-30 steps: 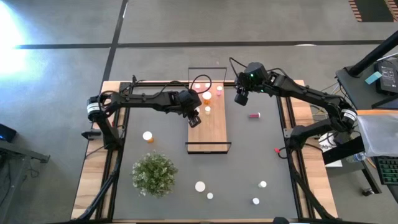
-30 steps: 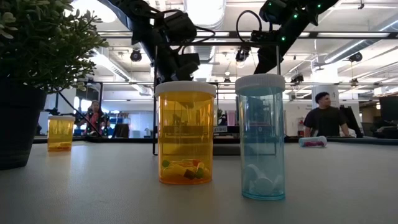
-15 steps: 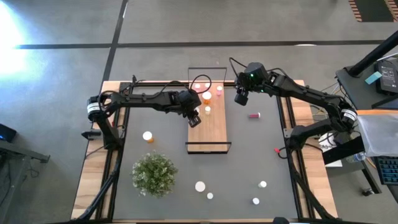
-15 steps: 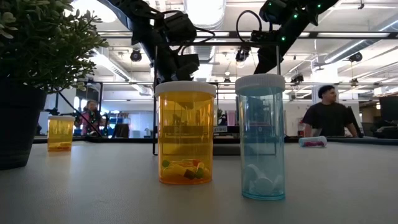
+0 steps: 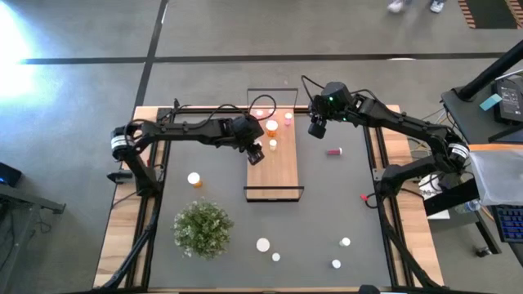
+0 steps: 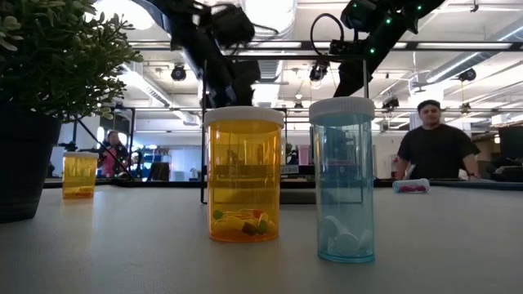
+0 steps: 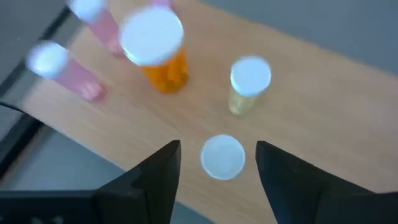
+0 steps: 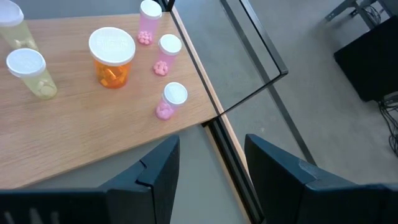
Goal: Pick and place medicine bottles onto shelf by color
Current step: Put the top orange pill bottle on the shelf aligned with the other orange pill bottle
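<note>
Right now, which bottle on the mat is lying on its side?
The pink bottle just right of the shelf, under the right arm; the others stand upright.

Evenly lit overhead; glare patch on floor (image 5: 16, 49) upper left. Ceiling lamps (image 6: 270, 12) blown out in low view. Left wrist view motion-blurred, bottles (image 7: 152, 46) smeared.

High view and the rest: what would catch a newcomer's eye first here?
The wooden shelf at the table's centre, with small capped bottles clustered at its far end and the left arm reaching over it. The left gripper stands open above a white-capped bottle on the shelf. In the low view, a big orange bottle and a pale blue bottle fill the foreground.
</note>
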You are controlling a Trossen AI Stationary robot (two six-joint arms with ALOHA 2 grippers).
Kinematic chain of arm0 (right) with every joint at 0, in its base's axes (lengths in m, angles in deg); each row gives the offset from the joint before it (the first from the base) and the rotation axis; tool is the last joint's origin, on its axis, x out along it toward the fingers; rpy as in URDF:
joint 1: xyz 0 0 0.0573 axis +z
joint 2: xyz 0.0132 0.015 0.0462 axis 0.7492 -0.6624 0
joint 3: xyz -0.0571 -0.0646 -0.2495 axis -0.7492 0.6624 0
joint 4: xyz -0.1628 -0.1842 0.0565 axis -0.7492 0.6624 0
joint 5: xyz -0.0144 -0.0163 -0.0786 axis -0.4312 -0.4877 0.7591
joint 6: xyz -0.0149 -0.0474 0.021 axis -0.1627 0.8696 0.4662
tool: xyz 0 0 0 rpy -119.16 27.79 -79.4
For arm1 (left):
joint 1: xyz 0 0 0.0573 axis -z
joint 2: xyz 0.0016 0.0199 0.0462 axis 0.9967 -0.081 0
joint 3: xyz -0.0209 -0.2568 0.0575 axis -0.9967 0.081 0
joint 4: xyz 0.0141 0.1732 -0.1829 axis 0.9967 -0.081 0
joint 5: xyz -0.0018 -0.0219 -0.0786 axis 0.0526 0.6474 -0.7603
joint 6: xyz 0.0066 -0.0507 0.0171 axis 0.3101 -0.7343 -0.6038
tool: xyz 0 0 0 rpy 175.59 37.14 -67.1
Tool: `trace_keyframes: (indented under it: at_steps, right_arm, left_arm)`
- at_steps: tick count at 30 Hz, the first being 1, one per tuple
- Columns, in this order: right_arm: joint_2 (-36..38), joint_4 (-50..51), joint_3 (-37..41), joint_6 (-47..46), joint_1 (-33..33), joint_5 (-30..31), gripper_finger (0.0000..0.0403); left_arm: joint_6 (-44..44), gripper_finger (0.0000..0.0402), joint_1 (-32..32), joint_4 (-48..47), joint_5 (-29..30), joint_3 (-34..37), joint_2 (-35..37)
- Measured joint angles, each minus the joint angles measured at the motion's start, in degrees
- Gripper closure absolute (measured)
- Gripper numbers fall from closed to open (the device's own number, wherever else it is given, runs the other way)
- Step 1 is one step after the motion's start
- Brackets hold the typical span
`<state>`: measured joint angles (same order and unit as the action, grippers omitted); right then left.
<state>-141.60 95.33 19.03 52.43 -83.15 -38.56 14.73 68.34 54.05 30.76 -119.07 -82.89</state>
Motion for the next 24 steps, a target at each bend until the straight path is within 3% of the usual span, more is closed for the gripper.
trace_keyframes:
  at_steps: [11, 18, 24]
  right_arm:
    - [0.0, 0.0, 0.0, 0.0, 0.0, 0.0, 0.0232]
    - [0.0, 0.0, 0.0, 0.0, 0.0, 0.0, 0.0232]
    - [0.0, 0.0, 0.0, 0.0, 0.0, 0.0, 0.0232]
  left_arm:
    - [-7.0, 0.0207, 0.1, -10.2, 3.8, 0.4, 8.7]
    - [-21.8, 0.0207, 1.0, -25.5, 4.8, 0.5, 10.4]
    - [-39.7, 0.0207, 4.7, -40.7, 4.6, 0.7, 10.3]
